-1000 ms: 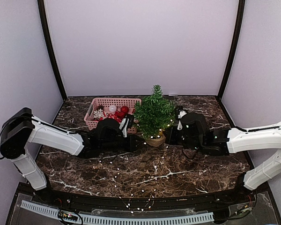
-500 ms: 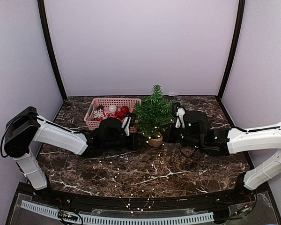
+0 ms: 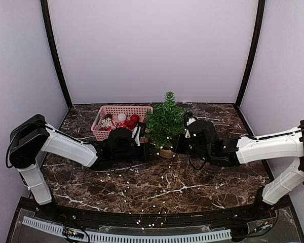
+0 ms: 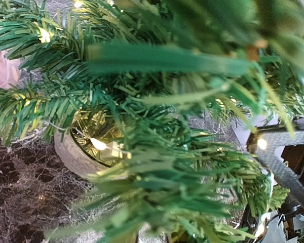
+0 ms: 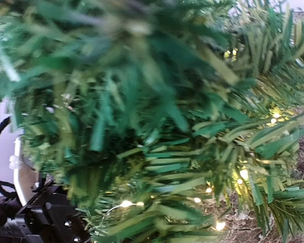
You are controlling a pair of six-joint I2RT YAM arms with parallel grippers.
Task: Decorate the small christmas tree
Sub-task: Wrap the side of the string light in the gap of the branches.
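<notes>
While both wrist cams are buried in needles, I can only half-read the pincers. The right pincer is clenched, low against the tree's right flank. I can't see whether anything is pinched in it. The left pincer is pushed in on the left side near the pot, and I cannot tell if it's released or clenched.

The small christmas tree stands upright between the 2 pincers, toward the back of the worktop, just beside the right end of the pink basket. Red and white ornaments sit in the basket. A light string with lit bulbs is partly in the lower branches, and the rest trails across the worktop to the near edge.

My read on handling:
- The tree looks light and easy to tip or slide with a sideways nudge.
- The branches look soft and springy, so they give no real grip.
- The pot is the only stiff part, so I'd brace there or low on the trunk.
- The string is thin and snag-prone, so I'd pinch the wire between bulbs rather than a bulb.
</notes>
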